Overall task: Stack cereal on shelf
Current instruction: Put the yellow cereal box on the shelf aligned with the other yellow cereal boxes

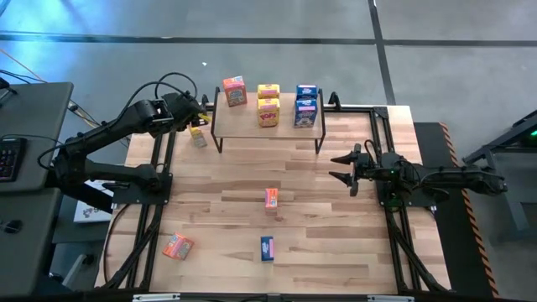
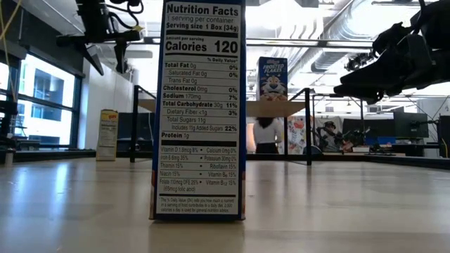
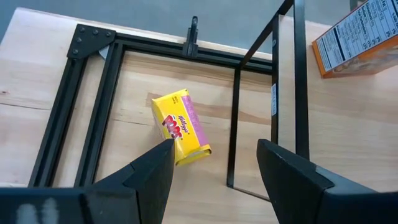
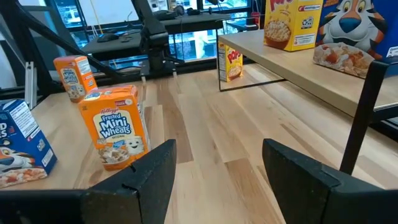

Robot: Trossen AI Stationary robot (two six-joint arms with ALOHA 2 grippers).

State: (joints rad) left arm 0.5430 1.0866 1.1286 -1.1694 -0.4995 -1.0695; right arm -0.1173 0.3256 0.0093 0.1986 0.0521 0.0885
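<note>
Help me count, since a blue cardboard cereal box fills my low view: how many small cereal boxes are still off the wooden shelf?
Observer: Four on the wooden tabletop: that blue box, two orange-red boxes, one yellow cardboard box.
Operator: Left arm?
Observer: The left gripper hovers open over the yellow cardboard box, beside the shelf.
Operator: Right arm?
Observer: The right gripper waits open and empty at the table's right side.

Open-plan lab, exposed ceiling ducts, monitors, concrete floor

"Nutrition Facts", "Calories 120" on blue box; "Frosted Mini Wheats" on orange box.
</note>
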